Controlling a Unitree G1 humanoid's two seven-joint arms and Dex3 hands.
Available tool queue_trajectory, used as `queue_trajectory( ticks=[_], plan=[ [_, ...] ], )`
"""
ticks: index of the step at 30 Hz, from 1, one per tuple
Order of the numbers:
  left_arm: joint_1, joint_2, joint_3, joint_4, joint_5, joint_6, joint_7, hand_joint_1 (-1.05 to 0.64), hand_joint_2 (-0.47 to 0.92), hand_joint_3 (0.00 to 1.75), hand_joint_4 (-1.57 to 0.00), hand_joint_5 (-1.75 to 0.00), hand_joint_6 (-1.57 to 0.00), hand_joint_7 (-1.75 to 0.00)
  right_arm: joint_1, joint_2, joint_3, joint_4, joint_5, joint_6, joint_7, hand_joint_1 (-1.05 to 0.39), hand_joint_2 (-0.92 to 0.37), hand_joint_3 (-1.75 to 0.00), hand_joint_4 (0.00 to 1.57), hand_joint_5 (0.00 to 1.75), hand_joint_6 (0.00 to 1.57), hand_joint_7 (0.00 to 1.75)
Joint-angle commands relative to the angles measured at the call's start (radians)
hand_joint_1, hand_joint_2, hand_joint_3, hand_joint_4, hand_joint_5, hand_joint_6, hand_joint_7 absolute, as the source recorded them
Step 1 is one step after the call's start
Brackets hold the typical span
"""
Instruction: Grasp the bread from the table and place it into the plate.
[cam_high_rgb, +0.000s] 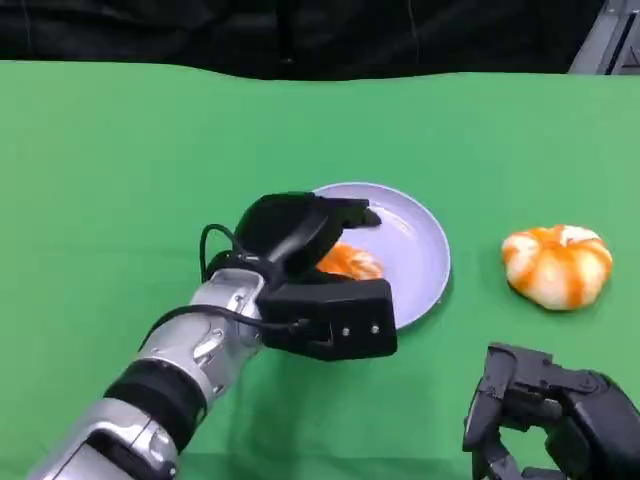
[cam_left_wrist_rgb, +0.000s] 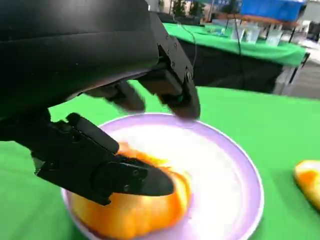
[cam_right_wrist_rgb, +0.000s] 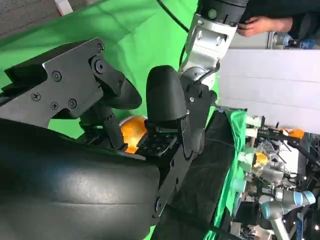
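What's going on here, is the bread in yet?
The left hand is over the plate with a bread between its fingers, and the bread sits on the plate's near side. Whether the hand is gripping it or has let go is hard to tell. A second bread lies on the green table right of the plate. The right hand is near the table's front edge, holding nothing.

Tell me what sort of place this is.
Probably a robotics lab or data-collection room: a green-covered table, more green tables with containers behind, another robot arm among cluttered equipment, and a person's hand nearby.
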Motion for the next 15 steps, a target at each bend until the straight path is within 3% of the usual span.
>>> queue_trajectory(
  ticks=[1,4,10,15],
  plan=[
    [0.013,0.029,-0.028,-0.057,0.018,0.030,-0.053,-0.95,0.92,0.70,-0.02,0.00,-0.16,0.00,0.001,-0.005,-0.007,0.000,0.024,-0.001,0.003,-0.01,-0.63,-1.06,0.77,1.75,0.70,1.54],
    [0.029,0.043,-0.034,-0.105,0.016,0.034,-0.088,-1.01,0.92,0.75,0.00,0.00,-0.07,0.00,0.000,-0.006,-0.005,0.000,0.022,0.006,0.001,-0.01,-0.63,-1.06,0.77,1.75,0.70,1.54],
    [0.073,0.070,-0.023,-0.209,0.007,0.039,-0.129,-1.04,0.92,0.74,0.00,0.00,-0.05,0.00,-0.001,-0.007,0.000,-0.008,0.009,0.013,-0.004,-0.01,-0.63,-1.05,0.76,1.75,0.70,1.52],
    [0.142,0.108,0.020,-0.350,-0.045,0.042,-0.196,-0.93,0.92,0.66,0.00,0.00,-0.08,-0.01,-0.006,-0.005,0.002,-0.002,0.009,0.005,-0.005,-0.01,-0.63,-1.04,0.75,1.75,0.71,1.51]
  ],
)
